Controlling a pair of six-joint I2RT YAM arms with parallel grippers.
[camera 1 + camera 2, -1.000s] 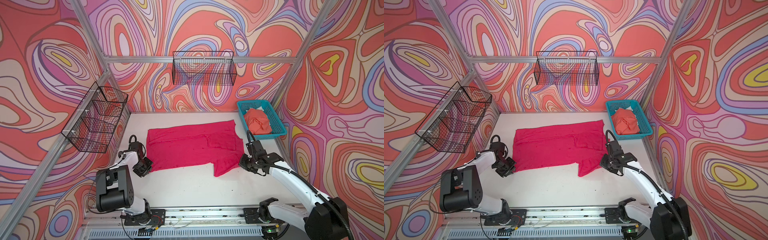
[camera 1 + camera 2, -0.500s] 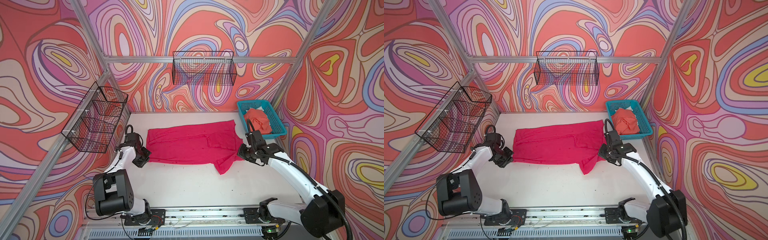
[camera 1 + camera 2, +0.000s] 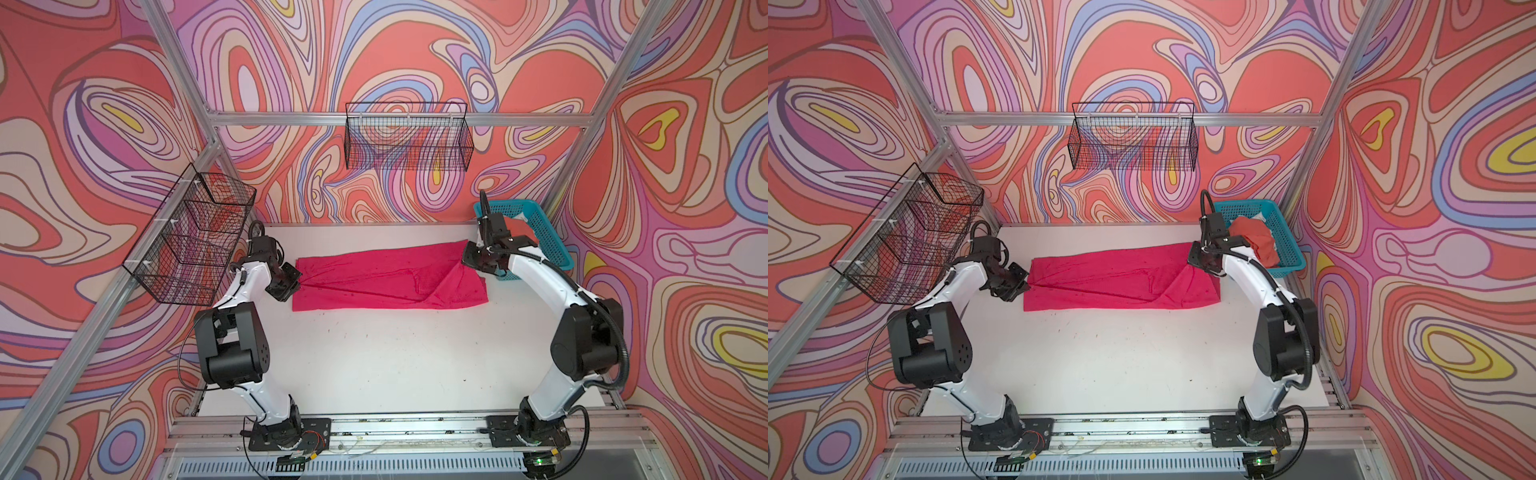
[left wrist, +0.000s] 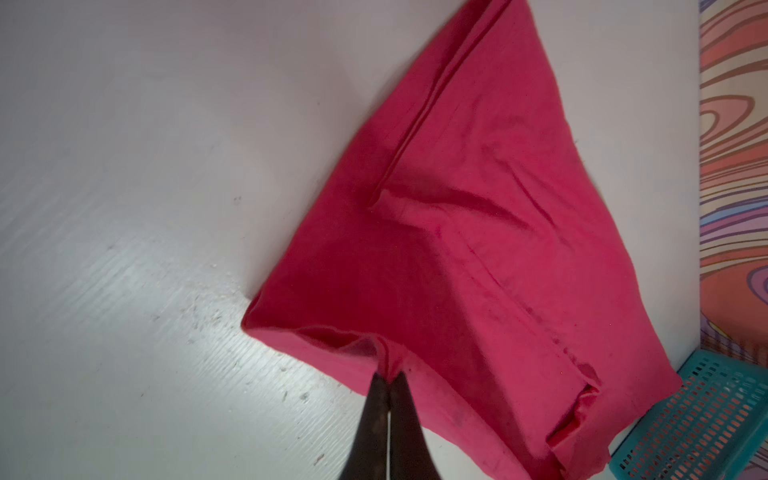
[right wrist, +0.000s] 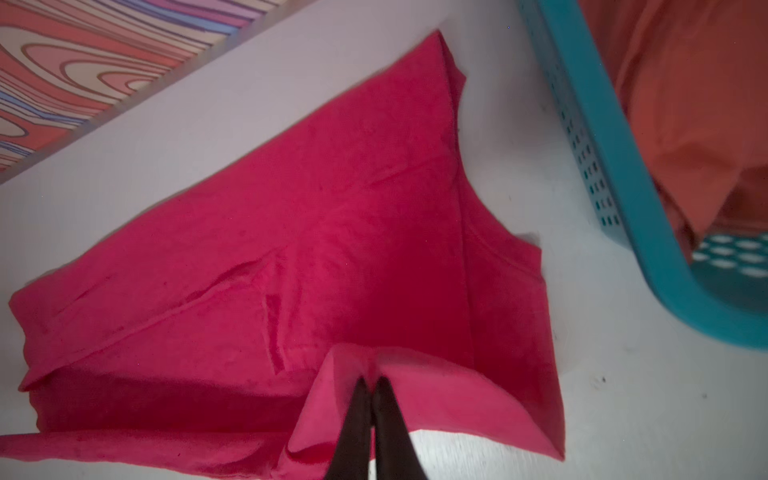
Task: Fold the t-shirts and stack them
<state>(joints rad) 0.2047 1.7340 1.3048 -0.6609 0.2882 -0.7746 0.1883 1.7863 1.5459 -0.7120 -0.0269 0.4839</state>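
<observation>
The magenta t-shirt [image 3: 386, 278] lies along the back half of the worktop [image 3: 374, 365]. It reaches from near the left edge almost to the teal basket [image 3: 548, 241] in the back right corner. It is already doubled lengthways into a long band, with 1 layer lifted and draped over the rest. A diagonal crease and a loose flap show at its right end.

The left gripper [image 4: 388, 380] has its jaws pinched together on the shirt's left edge. The right gripper [image 5: 372, 384] has its jaws pinched on a raised fold at the right end.

The orange t-shirt [image 3: 1254, 243] sits crumpled in the basket, untouched.

By my reading the task is early. 1 lengthways fold of the magenta shirt is under way and its crosswise folds remain. The orange shirt has yet to be taken out, folded and stacked on top.
</observation>
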